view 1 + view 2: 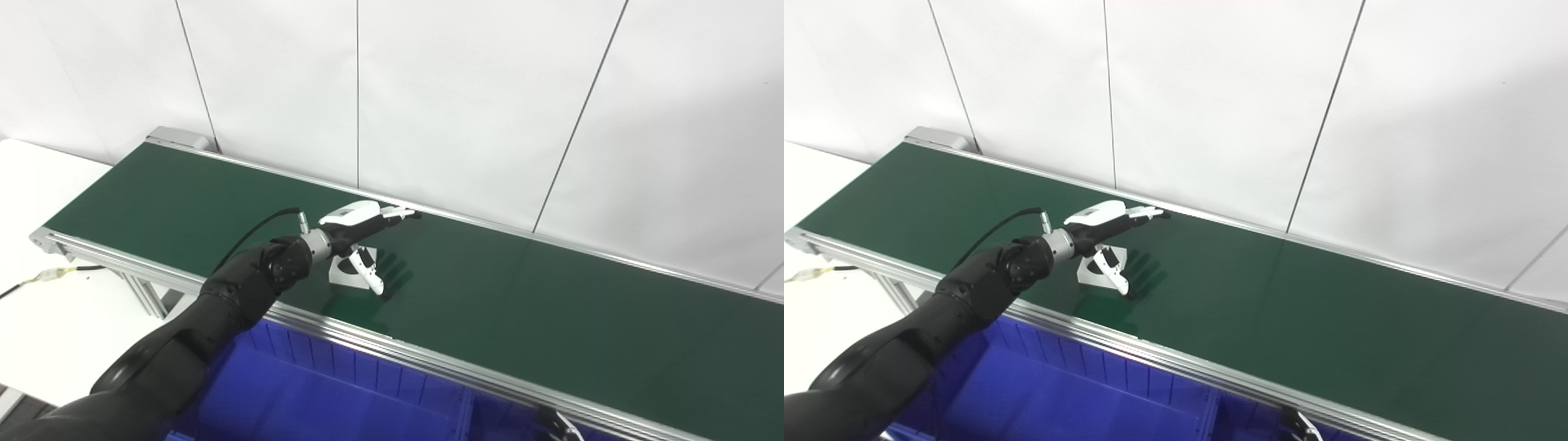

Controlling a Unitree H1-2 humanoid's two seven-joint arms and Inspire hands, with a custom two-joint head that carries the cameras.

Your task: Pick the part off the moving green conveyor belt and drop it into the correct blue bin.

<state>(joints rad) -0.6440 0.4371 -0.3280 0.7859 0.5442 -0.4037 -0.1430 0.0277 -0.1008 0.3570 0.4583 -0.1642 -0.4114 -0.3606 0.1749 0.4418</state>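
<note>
Here the left hand (pixel 358 236) reaches over the green conveyor belt (pixel 520 294), fingers (pixel 398 213) spread flat above and thumb hanging down, holding nothing. Directly beneath its palm lies the white part (pixel 343 272), flat on the belt, seemingly so the hand can close down around it. The blue bin (pixel 343 392) sits below the wrist, near side. Only a tip of the right hand (pixel 560 425) shows; its state is unclear.

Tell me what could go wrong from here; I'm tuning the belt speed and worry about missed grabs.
1. The left hand is open over the white part, thumb beside it, not closed; the belt may carry the part out from under it.
2. The part lies flat, so fingers may slide off.
3. A slip could miss the blue bin.
</note>
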